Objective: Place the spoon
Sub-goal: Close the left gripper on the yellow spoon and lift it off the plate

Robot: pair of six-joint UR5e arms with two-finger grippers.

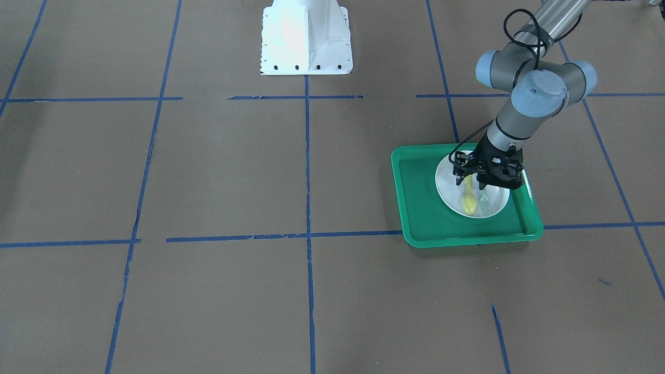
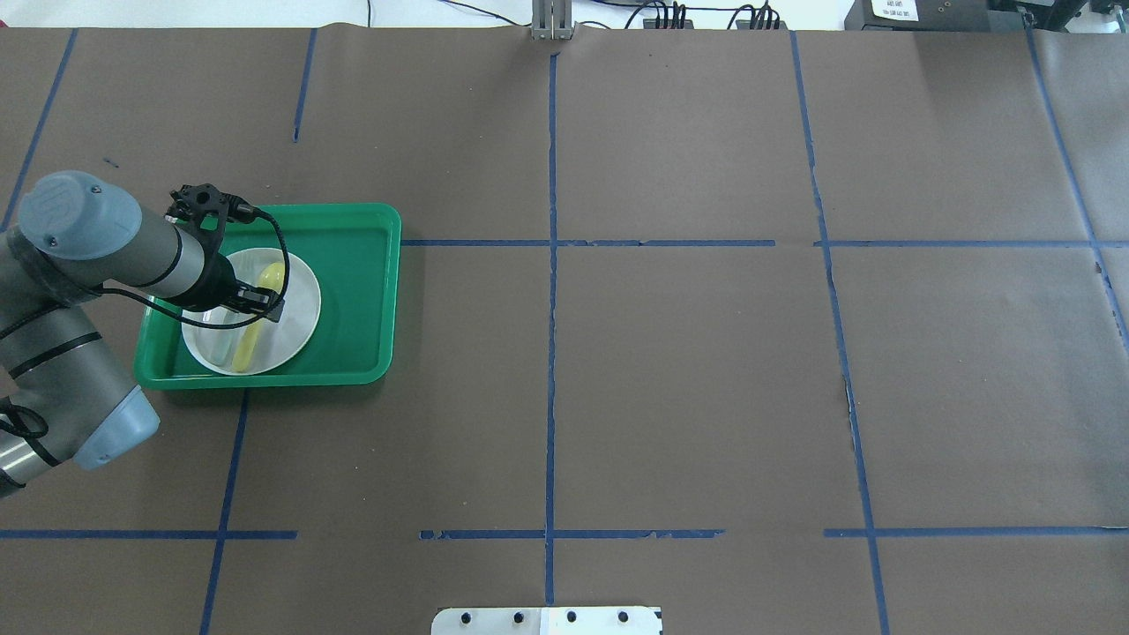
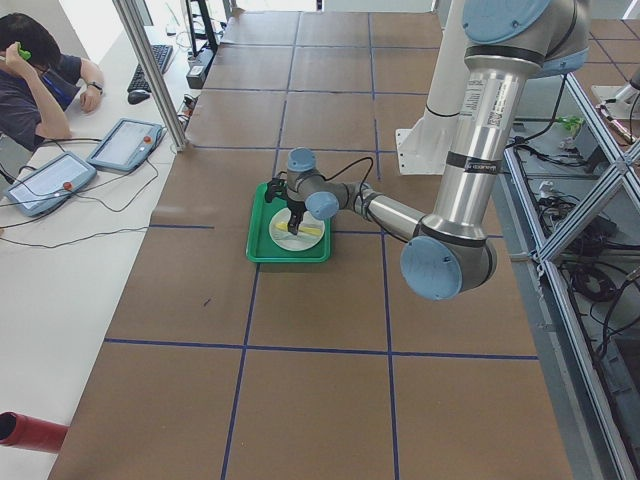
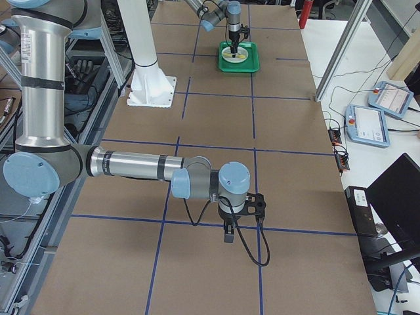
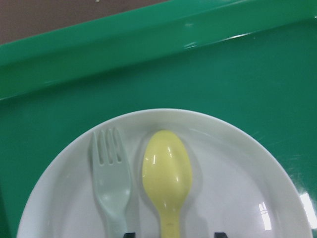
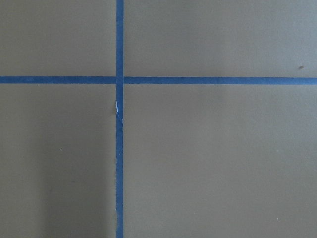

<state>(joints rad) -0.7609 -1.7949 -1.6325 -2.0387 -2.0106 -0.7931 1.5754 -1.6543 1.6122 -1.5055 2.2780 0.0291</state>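
The pale-yellow spoon (image 5: 167, 171) lies flat on the white plate (image 5: 237, 198), its bowl toward the tray's far rim. A grey-green fork (image 5: 111, 173) lies beside it. My left gripper (image 5: 174, 234) is open and low over the plate, with its two fingertips either side of the spoon's handle and not touching it. It also shows in the front-facing view (image 1: 474, 183) above the spoon (image 1: 469, 201), and in the overhead view (image 2: 256, 309) over the spoon (image 2: 271, 278). My right gripper (image 4: 230, 233) points down over bare table far away; I cannot tell if it is open.
The plate (image 1: 446, 189) sits in a green tray (image 1: 415, 208) with a raised rim, on the robot's left side of the table (image 2: 617, 370). The table is brown paper with blue tape lines. The white robot base (image 1: 306, 36) stands at the table's edge.
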